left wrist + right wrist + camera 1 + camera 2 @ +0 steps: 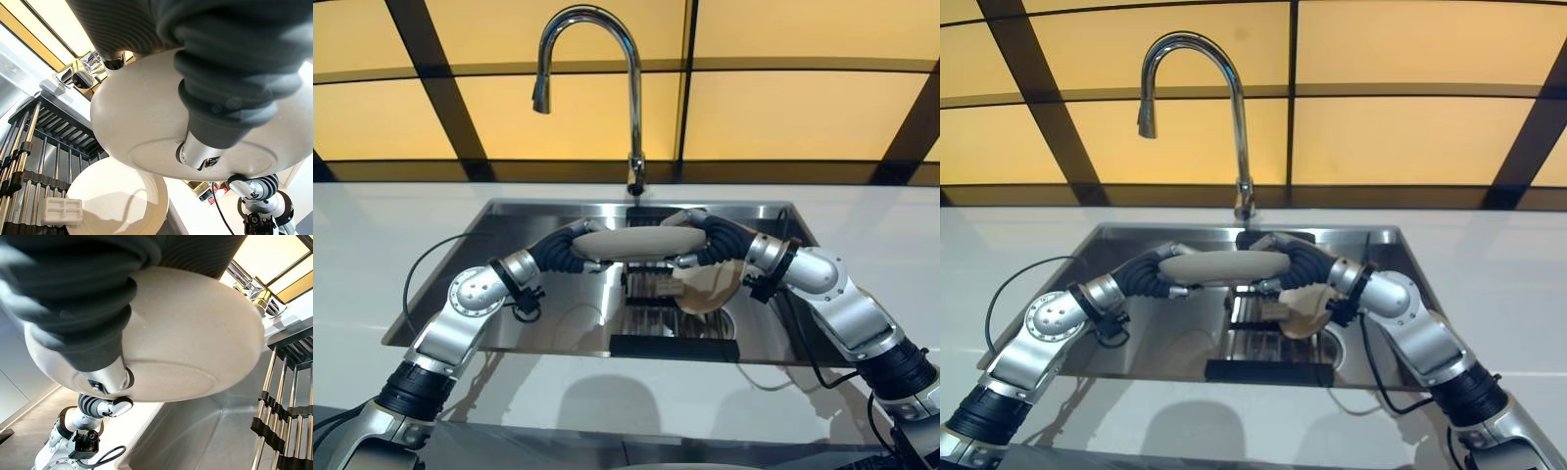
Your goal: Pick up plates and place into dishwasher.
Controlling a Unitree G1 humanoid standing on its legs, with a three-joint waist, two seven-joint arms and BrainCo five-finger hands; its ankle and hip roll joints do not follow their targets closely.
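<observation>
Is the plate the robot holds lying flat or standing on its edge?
Neither, it is tilted. The plate shows edge-on between the left hand and right hand, above the sink.

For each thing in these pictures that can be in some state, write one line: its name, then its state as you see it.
Held plate: lifted above the sink, tilted, between both hands.
Second plate: in the sink, leaning on the rack.
Dish rack: standing in the sink.
Faucet: no water running.
Sink: no standing water visible.
Left hand: at the held plate's left edge, fingers hidden.
Right hand: at its right edge, fingers hidden.
</observation>
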